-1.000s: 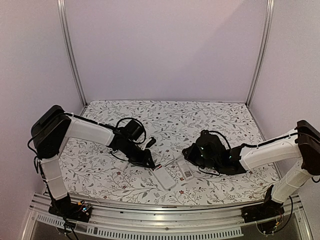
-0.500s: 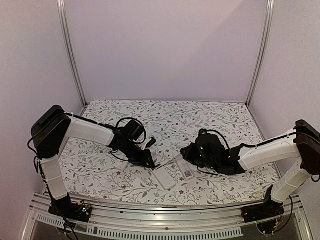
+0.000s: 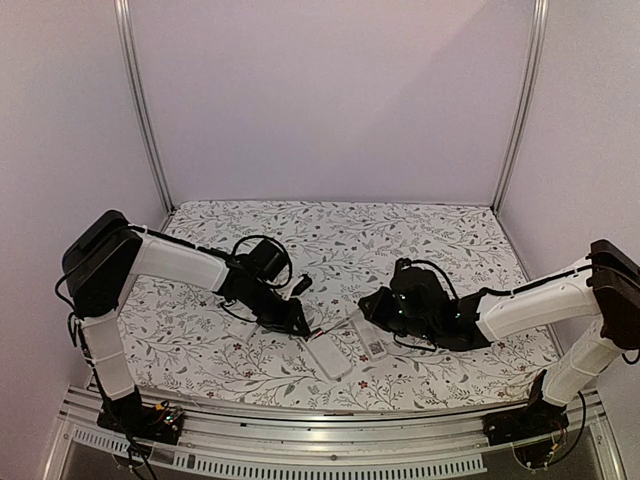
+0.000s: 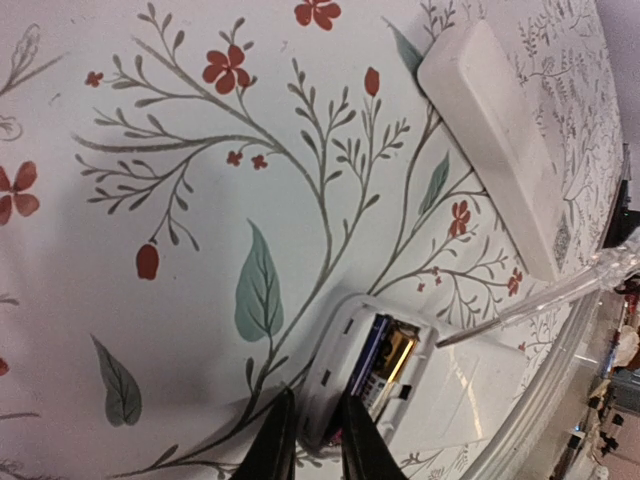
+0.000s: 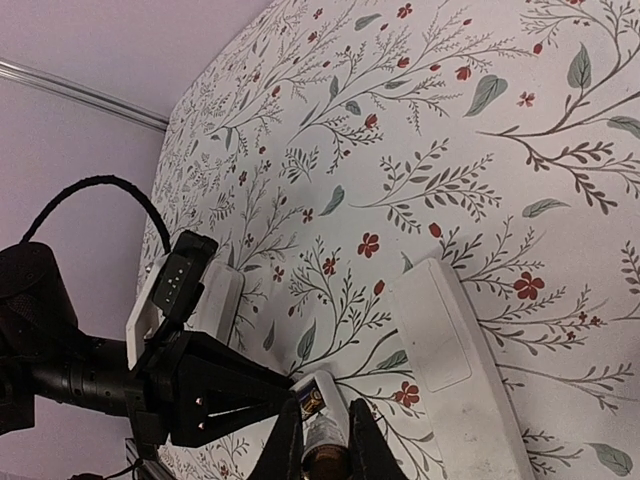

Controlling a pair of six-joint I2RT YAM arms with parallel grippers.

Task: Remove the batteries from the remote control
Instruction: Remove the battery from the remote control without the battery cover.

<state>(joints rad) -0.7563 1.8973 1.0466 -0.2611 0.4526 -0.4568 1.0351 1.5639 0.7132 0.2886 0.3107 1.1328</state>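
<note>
Left arm reaches in low from the left across the floral table cover [image 3: 340, 230]. The left gripper [image 3: 304, 327] is down at the far end of the remote [image 3: 328, 355]. In the left wrist view its fingers [image 4: 272, 450] are nearly together, with the remote's end wall caught in the narrow gap, so it's pinching that end.

The remote lies flat near the front edge, about mid-table, with its battery bay open and facing up. Two batteries are seated in the bay, one blue and one gold.

A thin clear rod tool [image 4: 540, 305] runs from the bay out to the right. Its tip is at the bay's edge; can't tell whether it touches a battery.

Just right of the remote is a second white bar [image 3: 371, 341], flat, not touching it. There's a grey label patch on its near end, and the right wrist view shows a recessed panel outline on its face.

Right arm comes in from the right. The right gripper [image 5: 322, 408] is just above and beside the remote's open end, facing the left gripper's tips at close range. Its fingers are clamped on the rod tool, which is seen almost end-on between them.
</note>
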